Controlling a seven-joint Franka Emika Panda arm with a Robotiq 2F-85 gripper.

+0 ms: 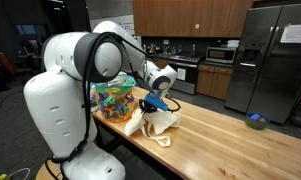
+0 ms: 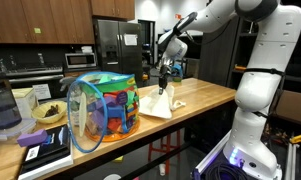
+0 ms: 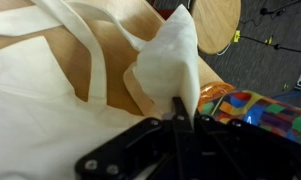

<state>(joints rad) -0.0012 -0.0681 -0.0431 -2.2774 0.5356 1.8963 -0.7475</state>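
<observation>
Black jaws clench a peaked fold of the soft cream cloth tote bag (image 3: 170, 60), slumped wrinkled on the smooth wooden counter (image 2: 205, 97) beside a multicoloured round mesh basket (image 2: 105, 105).

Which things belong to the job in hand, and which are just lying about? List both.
In hand:
- hand, shut on a raised fold of cloth
- white cloth tote bag, pinched by that fold

Lying about:
- colourful mesh bin, beside the bag
- blue bowl, farther along the wooden counter
</observation>
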